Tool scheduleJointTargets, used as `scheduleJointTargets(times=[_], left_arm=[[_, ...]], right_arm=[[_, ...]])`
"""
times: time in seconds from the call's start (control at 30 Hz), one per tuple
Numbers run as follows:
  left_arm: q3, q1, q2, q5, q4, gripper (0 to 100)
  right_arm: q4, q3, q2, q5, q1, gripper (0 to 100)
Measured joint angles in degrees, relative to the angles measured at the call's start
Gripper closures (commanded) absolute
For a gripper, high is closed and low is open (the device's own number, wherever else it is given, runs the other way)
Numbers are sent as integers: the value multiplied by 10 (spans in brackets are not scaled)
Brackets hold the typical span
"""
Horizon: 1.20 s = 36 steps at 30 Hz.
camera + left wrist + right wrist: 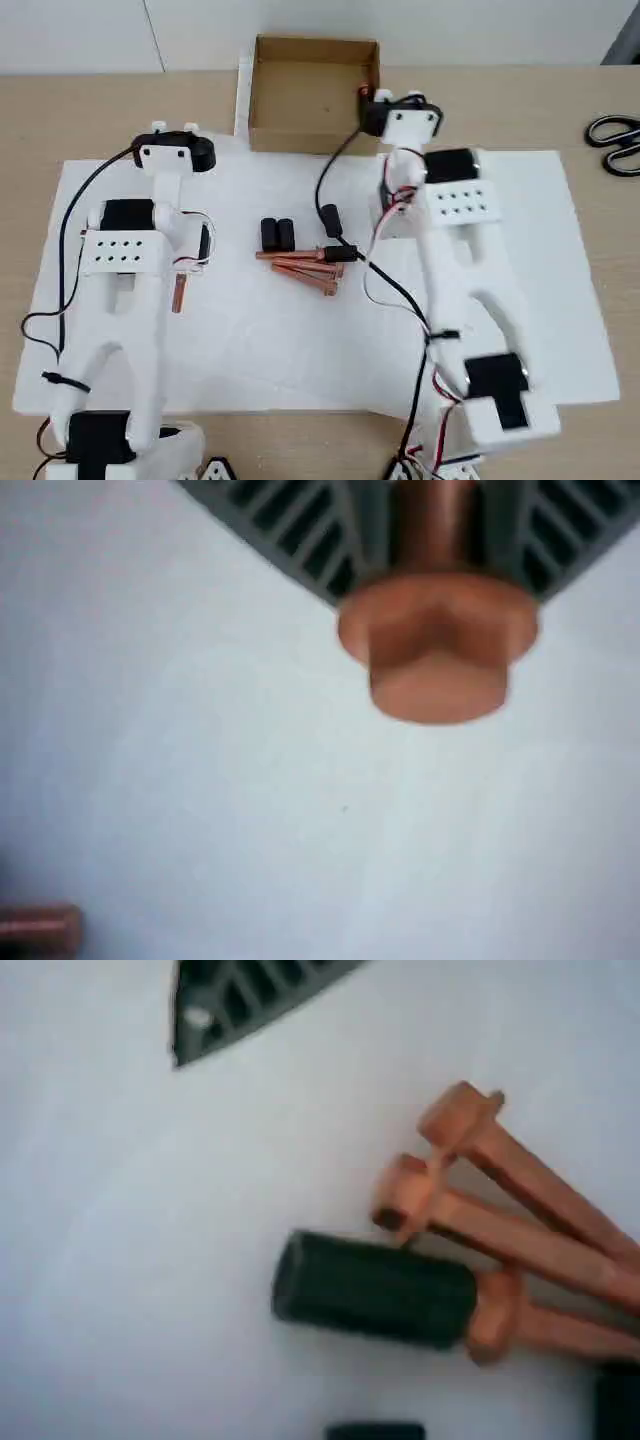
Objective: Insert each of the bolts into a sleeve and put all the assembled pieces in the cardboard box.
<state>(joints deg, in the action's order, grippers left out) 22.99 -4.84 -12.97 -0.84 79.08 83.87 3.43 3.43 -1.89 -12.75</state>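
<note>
- White paper (300, 350) is spread over a wooden table under both arms.
- A copper bolt (437, 650) is clamped by its shaft in the left gripper (435, 515), with the head protruding just past the jaws.
- Slippage is judged a risk: the shaft looks smooth, and the bolt could be pushed off line when it is pressed into a sleeve.
- Beyond that gripper, toward the other arm, loose bolts (300, 268) are piled, and one is already seated in a sleeve (372, 1288).
- The pile could be scattered if it is brushed by the right gripper (245, 1005), which is held near it. Whether its jaws are apart cannot be told.
- Spare sleeves (278, 234) are set just past the pile.
- Farthest from both grippers, the cardboard box (300, 140) is seen with one bolt-and-sleeve assembly lying in it.
</note>
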Motion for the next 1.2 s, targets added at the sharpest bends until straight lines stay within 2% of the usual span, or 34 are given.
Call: scheduleJointTargets(times=[0.27,0.4,0.63,1.03,1.2], left_arm=[[0,-34,0,-1,0,995],[0,-36,0,-1,0,995],[0,-36,0,-1,0,995],[0,-28,0,-1,0,995],[0,-9,0,-1,0,995]], right_arm=[[-11,184,182,-72,-63,703],[-34,229,251,-99,-89,703],[-73,263,301,-121,-121,703],[-110,264,360,-122,-121,704],[-112,264,369,-122,-121,799]])
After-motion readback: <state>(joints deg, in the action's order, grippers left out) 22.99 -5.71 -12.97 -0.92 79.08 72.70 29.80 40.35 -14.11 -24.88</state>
